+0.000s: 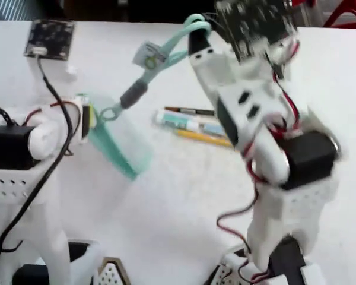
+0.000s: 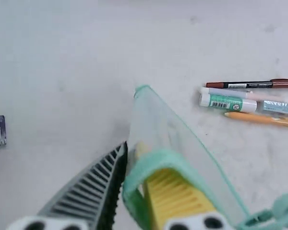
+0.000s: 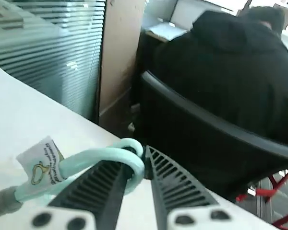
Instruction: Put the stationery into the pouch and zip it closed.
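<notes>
Here, pouch point(image 2: 165, 139) clamped, stationery point(image 2: 228, 102) lying outside

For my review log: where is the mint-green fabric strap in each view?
High view: mint-green fabric strap, upper middle, in the right claw.
Left wrist view: strap end beside the translucent green pouch.
Right wrist view: loop between the claw's fingers.
Landmark: white paper tag, high and right wrist.

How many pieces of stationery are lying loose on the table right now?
5, side by side on the table beside the pouch: a brown pen, a pale pen, a green-and-white stick, a piece with a light-blue label and an orange pencil. They lie close together, so another may be hidden.
</notes>
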Controlling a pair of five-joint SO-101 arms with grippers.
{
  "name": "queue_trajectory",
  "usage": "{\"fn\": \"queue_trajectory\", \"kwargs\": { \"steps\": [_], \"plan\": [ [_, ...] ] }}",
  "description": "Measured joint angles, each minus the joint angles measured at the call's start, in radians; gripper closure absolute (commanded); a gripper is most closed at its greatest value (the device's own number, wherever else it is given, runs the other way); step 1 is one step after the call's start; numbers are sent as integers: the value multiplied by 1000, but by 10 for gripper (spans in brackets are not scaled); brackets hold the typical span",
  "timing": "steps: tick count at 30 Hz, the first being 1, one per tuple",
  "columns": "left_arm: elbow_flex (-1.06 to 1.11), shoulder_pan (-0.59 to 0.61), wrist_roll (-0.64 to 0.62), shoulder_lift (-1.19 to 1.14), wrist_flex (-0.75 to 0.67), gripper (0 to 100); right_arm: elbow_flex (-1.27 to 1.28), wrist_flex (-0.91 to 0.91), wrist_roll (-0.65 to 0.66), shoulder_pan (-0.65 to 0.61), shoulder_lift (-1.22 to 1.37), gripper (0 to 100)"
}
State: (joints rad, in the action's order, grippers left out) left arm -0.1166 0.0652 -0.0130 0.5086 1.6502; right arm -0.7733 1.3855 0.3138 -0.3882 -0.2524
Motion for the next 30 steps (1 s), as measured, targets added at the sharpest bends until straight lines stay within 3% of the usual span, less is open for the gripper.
{"fn": "queue_trajectory", "kwargs": {
  "steps": [4,12,19,30],
  "plan": [
    [5,5,-75,0,2,978,40,61,0,44,8,981],
    [120,11,-98,-52,-46,977,161,226,0,48,9,981],
    [-183,28,-117,-414,9,977,362,172,0,55,9,981],
    [-733,26,-169,-899,87,976,519,-175,0,49,11,981]
  ]
}}
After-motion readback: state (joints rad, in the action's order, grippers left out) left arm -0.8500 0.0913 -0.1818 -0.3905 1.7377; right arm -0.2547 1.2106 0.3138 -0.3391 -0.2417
